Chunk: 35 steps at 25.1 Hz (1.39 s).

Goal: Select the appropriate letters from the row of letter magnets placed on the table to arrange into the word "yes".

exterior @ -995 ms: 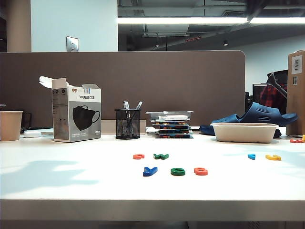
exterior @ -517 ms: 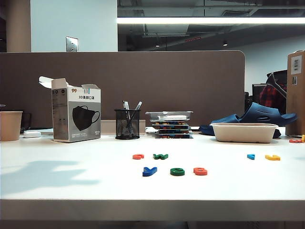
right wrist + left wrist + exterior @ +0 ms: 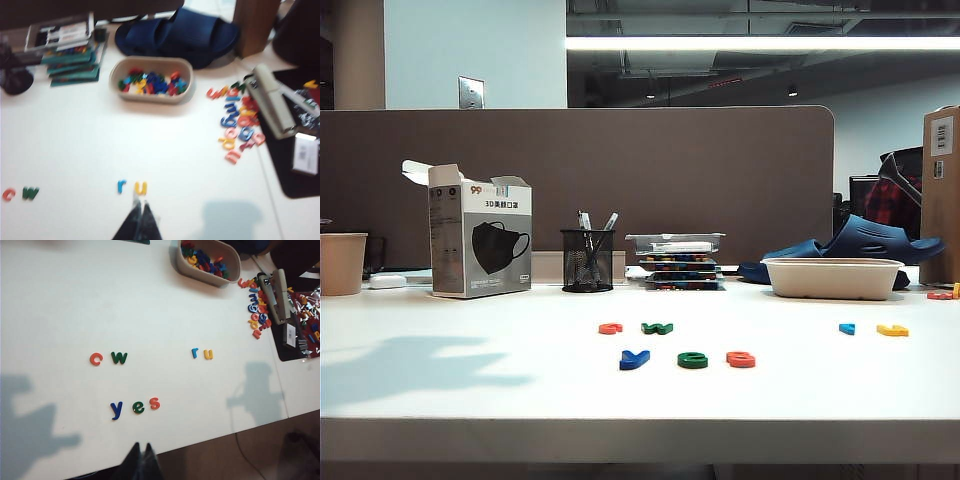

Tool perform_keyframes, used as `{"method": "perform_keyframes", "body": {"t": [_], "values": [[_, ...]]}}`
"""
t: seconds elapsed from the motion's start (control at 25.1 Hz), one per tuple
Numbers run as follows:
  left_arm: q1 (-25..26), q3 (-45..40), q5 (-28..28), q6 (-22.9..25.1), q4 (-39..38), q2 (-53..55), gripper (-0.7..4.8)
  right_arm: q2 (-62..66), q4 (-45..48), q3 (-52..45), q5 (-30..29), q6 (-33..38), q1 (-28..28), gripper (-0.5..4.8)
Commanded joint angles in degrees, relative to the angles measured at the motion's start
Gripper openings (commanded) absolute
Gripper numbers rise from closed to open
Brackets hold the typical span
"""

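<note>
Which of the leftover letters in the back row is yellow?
The "u", at the right end of the back row, beside the light blue "r". The other two leftovers, the orange-red "c" and dark green "w", sit apart at the left.

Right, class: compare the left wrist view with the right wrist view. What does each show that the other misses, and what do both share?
Left wrist only: the dark blue "y", green "e" and red "s" side by side, spelling "yes", and the shut left gripper.

Right wrist only: the dark blue slipper, the stacked flat cases and the shut right gripper.

Both: the beige tub of letters, orange-red "c", dark green "w", light blue "r", yellow "u".
</note>
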Motion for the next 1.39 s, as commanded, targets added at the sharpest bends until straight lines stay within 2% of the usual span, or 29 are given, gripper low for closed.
{"method": "perform_keyframes", "body": {"t": [0.04, 0.48, 0.64, 0.72, 0.95, 1.15, 1.39], "values": [[-0.02, 0.2, -0.24, -0.13, 1.84, -0.2, -0.05, -4.72, 4.61, -6.34, -0.94, -0.11, 0.04, -0.04], [-0.02, 0.2, -0.24, -0.13, 2.84, -0.2, -0.05, -24.15, 21.22, -34.32, -2.64, 0.15, 0.04, -0.04], [-0.02, 0.2, -0.59, 0.07, 2.84, -0.2, -0.05, -30.84, 28.15, -43.63, -6.03, 0.74, 0.04, -0.04], [-0.02, 0.2, -0.66, 0.5, 2.93, -0.2, -0.05, -34.47, 32.72, -49.77, -7.56, 3.19, 0.04, -0.04], [-0.02, 0.2, -0.66, 0.63, 3.26, -0.2, -0.05, -38.07, 40.04, -58.6, -7.37, 4.44, 0.04, -0.04], [-0.02, 0.2, -0.66, 2.91, 3.3, -0.2, -0.05, -41.57, 45.11, -66.2, -7.32, 4.39, 0.04, -0.04], [-0.02, 0.2, -0.66, 4.39, 3.26, -0.2, -0.05, -47.28, 46.21, -71.84, -7.34, 4.15, 0.04, -0.04]]}}
